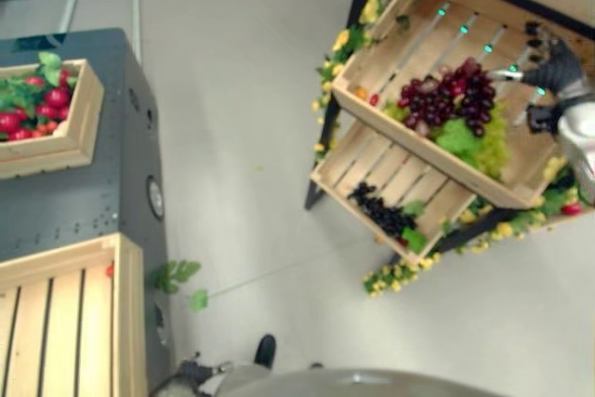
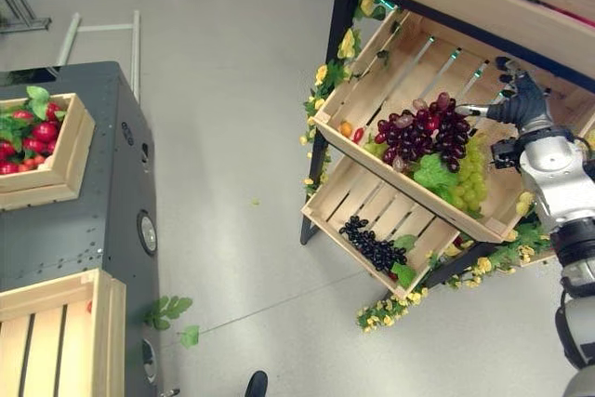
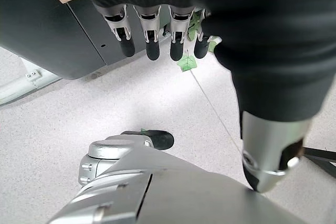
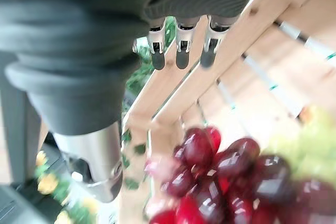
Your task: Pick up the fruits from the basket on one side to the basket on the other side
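Note:
On the rack at the right, a tilted upper wooden crate [image 2: 358, 67] holds a bunch of dark red grapes [image 2: 423, 132] and green grapes [image 2: 469, 169]. My right hand [image 2: 521, 99] hovers over that crate's right end, just past the red grapes [image 4: 220, 171], its fingers [image 4: 178, 51] straight and holding nothing. A lower crate [image 2: 372, 202] carries black grapes [image 2: 372, 246]. At the left, an empty slatted crate [image 2: 56, 341] sits on a dark cabinet. My left hand [image 3: 152, 40] hangs open above the floor beside that cabinet.
Further back on the dark cabinet [image 2: 102, 211], a second crate [image 2: 70, 151] holds red fruit with green leaves [image 2: 33, 132]. Yellow flowers and leaves trim the rack's black frame [image 2: 321, 169]. A stretch of grey floor [image 2: 232, 137] separates cabinet and rack.

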Robot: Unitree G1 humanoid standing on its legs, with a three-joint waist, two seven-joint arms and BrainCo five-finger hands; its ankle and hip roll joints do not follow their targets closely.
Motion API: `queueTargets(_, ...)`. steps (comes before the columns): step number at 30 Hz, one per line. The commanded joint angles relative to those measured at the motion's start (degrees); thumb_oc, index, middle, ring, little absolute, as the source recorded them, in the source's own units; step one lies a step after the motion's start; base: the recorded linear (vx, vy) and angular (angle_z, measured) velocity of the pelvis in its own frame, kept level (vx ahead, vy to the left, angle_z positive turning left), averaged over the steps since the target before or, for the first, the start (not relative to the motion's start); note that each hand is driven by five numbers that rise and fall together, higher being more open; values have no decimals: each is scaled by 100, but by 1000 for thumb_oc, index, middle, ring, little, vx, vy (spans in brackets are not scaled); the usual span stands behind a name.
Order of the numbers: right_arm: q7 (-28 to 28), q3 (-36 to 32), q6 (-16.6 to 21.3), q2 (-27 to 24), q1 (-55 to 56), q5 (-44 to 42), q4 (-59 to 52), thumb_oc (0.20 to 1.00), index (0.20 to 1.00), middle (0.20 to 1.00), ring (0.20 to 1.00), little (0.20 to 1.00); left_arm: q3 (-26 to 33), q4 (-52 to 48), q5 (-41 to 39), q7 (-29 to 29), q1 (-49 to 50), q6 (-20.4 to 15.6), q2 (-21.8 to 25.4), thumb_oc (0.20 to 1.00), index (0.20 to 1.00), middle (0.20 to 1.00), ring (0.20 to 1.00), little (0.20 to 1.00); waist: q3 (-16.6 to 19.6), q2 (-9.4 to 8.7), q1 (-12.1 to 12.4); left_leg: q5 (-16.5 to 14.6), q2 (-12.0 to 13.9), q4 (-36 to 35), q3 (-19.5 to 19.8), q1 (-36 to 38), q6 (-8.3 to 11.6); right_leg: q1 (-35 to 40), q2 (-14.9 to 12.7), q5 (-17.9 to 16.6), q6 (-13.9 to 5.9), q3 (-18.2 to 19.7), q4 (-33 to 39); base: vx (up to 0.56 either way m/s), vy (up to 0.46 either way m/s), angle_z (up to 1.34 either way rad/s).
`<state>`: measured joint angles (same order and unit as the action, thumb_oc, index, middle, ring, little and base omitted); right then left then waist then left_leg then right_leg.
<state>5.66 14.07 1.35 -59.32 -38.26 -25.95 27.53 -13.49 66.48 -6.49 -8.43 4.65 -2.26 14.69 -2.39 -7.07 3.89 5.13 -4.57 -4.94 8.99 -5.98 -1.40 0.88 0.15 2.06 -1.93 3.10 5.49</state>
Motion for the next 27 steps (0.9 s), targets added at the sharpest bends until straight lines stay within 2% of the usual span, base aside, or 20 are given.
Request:
queueTargets(1, 72, -469, 377, -47, 110, 40, -307, 1000, 1000, 1000, 1000, 1000, -272, 380, 80, 74, 2, -78, -304, 1000, 1000, 1000, 1000, 1000, 189, -28, 60, -485, 16, 73, 297, 49, 199, -131, -6, 93, -308, -95, -60, 5, 6, 7)
queueTargets(9, 91, -1549, 612, 534, 1456, 221, -1844, 1000, 1000, 1000, 1000, 1000, -35, 395, 243, 14, -64, -87, -312, 1000, 1000, 1000, 1000, 1000, 243, 29, 38, -500, -12, 63, 386, 37, 165, -137, -60, 115, -325, -143, -64, 3, 8, 3)
queueTargets(10, 52, -1706, 709, 752, 1690, 180, -2200, 1000, 1000, 1000, 1000, 1000, 21, 388, 273, -2, -79, -93, -320, 1000, 1000, 1000, 1000, 1000, 251, 41, 37, -506, -26, 65, 404, 38, 153, -135, -74, 120, -329, -150, -70, 0, 0, 0)
queueTargets(14, -31, -1915, 773, 1007, 2083, 266, -2777, 1000, 1000, 1000, 1000, 1000, 106, 355, 334, -28, -86, -90, -313, 1000, 1000, 1000, 1000, 1000, 258, 46, 47, -511, -50, 71, 430, 29, 134, -138, -102, 121, -334, -163, -76, -1, 7, 1)
queueTargets(21, -214, -2022, 941, 1793, 2780, 339, -3692, 1000, 1000, 1000, 1000, 1000, 260, 296, 403, -78, -114, -129, -307, 1000, 1000, 1000, 1000, 1000, 292, -3, 71, -544, -123, 95, 470, 44, 79, -119, -142, 141, -353, -182, -141, 0, 9, 2)
queueTargets(24, -295, -1962, 1016, 2269, 3107, 420, -4000, 1000, 1000, 1000, 1000, 1000, 325, 258, 471, -96, -139, -126, -245, 1000, 1000, 1000, 1000, 1000, 265, -42, 75, -546, -132, 104, 552, 100, 41, -288, -92, 263, -332, -184, -660, -11, 0, 8)
queueTargets(25, -295, -1963, 1015, 2270, 3108, 421, -4001, 1000, 1000, 1000, 1000, 1000, 325, 258, 471, -96, -139, -126, -244, 1000, 1000, 1000, 1000, 1000, 267, -43, 74, -546, -133, 104, 553, 98, 41, -292, -92, 267, -332, -185, -666, -23, 12, 15)
queueTargets(27, -445, -1798, 1032, 2507, 3291, 469, -4196, 1000, 1000, 1000, 1000, 1000, 417, 244, 480, -141, -189, -130, -185, 1000, 1000, 1000, 1000, 1000, 151, 34, 9, -509, -115, 109, 700, 188, 11, -584, 108, 358, -365, -50, -1338, -31, 28, 16)
